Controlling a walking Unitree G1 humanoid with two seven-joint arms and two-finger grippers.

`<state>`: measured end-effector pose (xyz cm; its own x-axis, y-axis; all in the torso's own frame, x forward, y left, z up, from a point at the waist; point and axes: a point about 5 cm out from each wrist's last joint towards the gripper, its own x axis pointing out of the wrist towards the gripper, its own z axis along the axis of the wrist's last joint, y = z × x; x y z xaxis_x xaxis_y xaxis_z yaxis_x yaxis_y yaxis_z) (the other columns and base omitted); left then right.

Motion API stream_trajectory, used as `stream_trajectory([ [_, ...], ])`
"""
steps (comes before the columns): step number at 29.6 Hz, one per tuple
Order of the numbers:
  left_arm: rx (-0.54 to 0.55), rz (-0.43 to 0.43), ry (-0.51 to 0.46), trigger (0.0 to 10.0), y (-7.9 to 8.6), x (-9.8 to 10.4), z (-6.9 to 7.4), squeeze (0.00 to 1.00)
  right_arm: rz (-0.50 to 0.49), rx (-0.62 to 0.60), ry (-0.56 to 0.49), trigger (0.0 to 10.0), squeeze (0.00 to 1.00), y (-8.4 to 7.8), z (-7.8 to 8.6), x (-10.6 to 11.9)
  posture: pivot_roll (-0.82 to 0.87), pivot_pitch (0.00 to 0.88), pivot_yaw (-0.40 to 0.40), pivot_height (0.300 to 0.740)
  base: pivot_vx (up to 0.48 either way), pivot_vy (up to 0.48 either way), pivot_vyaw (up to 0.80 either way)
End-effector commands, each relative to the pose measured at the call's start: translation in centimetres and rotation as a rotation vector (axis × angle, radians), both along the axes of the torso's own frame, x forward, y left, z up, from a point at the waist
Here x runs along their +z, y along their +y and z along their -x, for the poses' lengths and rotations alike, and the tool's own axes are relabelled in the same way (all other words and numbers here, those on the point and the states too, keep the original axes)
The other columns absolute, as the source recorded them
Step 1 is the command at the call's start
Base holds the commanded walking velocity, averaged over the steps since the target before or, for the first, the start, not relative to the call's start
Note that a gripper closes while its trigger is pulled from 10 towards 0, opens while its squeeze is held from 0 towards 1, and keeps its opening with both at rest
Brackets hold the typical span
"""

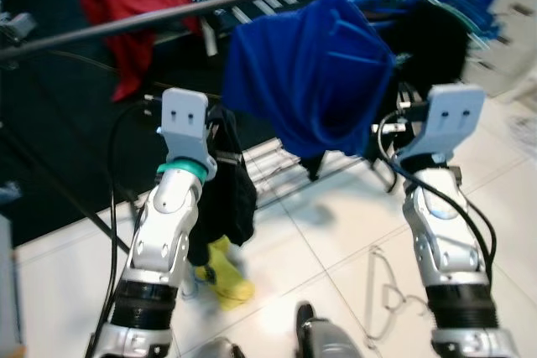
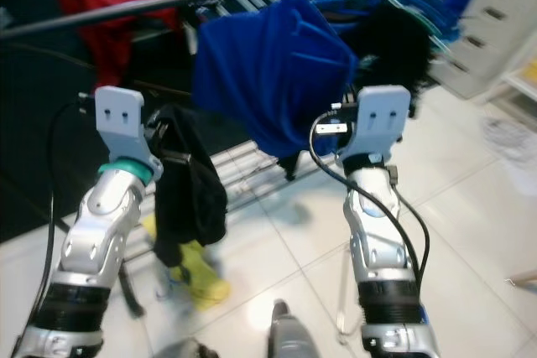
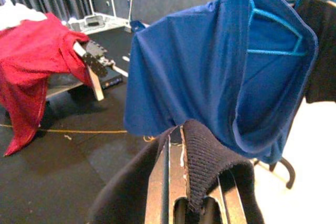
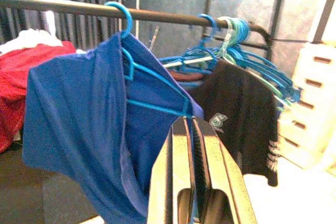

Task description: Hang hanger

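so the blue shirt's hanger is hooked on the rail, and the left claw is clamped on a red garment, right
Not quite. The blue shirt does hang by its blue hanger hooked over the rail, but the left claw is clamped on a black garment, not a red one, as the left wrist view shows.

No text, number or brand can be read in any of the pictures. The only signs are a small pale emblem (image 4: 218,121) on the chest and pale marks near the lower right edge of the black shirt (image 4: 236,124) that hangs on the rail (image 4: 63,7); they are too small and blurred to make out any letters in them.
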<state>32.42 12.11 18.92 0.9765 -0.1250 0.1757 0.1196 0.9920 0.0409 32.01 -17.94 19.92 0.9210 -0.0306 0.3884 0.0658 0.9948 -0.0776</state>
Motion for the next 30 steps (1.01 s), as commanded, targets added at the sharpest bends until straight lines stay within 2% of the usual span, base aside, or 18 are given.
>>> stream_trajectory([
  [1, 0.008, -0.003, -0.030, 10.0, 0.19, 0.43, 0.13, 0.00, -0.004, 0.002, 0.002, 10.0, 0.00, 0.16, -0.04, -0.07, -0.11, 0.032, 0.068, 0.740, -0.390, 0.000, 0.00],
  [30, 0.012, -0.004, -0.028, 10.0, 0.23, 0.39, 0.15, 0.00, -0.010, 0.021, -0.003, 10.0, 0.00, 0.36, -0.17, 0.17, -0.10, 0.039, 0.068, 0.740, -0.405, 0.000, 0.00],
])
